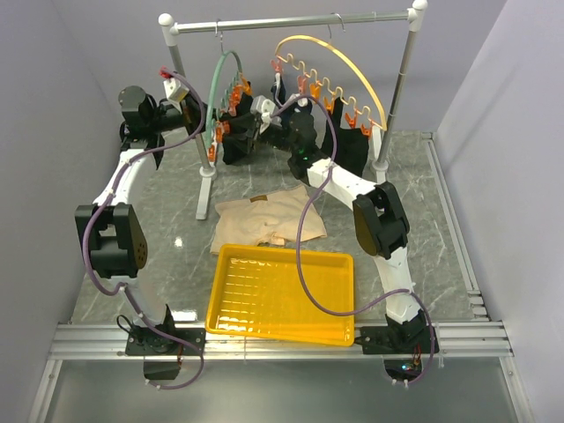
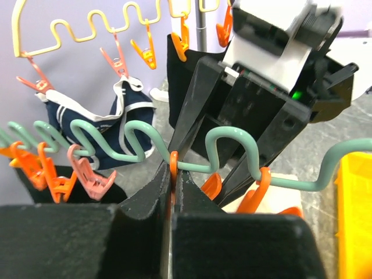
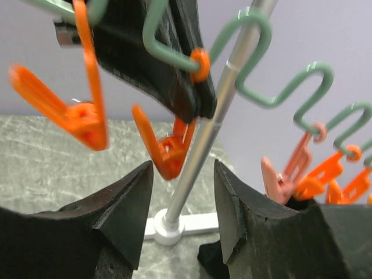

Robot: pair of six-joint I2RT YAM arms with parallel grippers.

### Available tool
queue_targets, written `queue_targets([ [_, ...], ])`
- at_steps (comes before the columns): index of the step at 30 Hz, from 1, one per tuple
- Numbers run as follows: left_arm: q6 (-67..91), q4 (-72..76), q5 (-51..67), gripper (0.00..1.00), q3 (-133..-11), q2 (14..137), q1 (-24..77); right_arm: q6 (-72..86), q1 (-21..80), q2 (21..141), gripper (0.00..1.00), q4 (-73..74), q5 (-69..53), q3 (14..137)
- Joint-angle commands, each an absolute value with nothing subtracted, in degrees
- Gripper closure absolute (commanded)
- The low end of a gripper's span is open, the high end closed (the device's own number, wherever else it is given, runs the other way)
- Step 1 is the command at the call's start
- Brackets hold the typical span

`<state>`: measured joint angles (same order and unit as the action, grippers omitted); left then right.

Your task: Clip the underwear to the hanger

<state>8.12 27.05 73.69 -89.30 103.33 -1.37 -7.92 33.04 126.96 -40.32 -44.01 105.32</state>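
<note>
Left fingers [image 2: 145, 203] pinch one orange clip [image 2: 173, 161] (green hanger's [image 2: 229, 132]).

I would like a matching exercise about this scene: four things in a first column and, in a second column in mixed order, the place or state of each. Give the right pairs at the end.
Column one
1. beige cloth underwear
2. navy brief with white trim
3. left gripper
4. right gripper

Column two
A. open, fingers on either side of an orange plastic clip
B. lying on the grey marbled table, beside the yellow plastic tray
C. hanging from the yellow wire arc hanger
D. shut on the loop of an orange plastic clip on the green wire arc hanger

Pairs: 1-B, 2-C, 3-D, 4-A
</note>
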Motion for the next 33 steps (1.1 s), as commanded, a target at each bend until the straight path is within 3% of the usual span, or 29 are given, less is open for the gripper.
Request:
queue_targets([
  [1,11.1,29.4,74.6,0.98,-90.2,102.5,-1.0,-7.2,32.2,124.5,0.46,-43.8,-43.6,104.2],
  [8,12.2,28.7,74.0,0.87,-89.2,101.4,-0.7,-3.8,32.2,125.4,0.46,-46.3,-43.4,105.0],
  [22,20.4,33.8,68.5,0.83,-86.7,101.3,-0.4,-2.4,33.0,126.1,0.46,-46.7,-43.5,107.0],
  [27,21.9,33.8,67.9,0.80,-86.5,101.3,-0.4,-2.2,33.2,126.8,0.59,-46.1,-42.8,108.0],
  [30,21.3,32.8,68.4,0.73,-86.4,100.7,-0.4,-2.1,33.2,126.7,0.76,-46.0,-43.1,108.1],
  [33,21.0,32.3,68.8,0.61,-86.0,100.1,-0.4,-2.2,33.1,126.4,0.80,-46.1,-43.4,107.4],
])
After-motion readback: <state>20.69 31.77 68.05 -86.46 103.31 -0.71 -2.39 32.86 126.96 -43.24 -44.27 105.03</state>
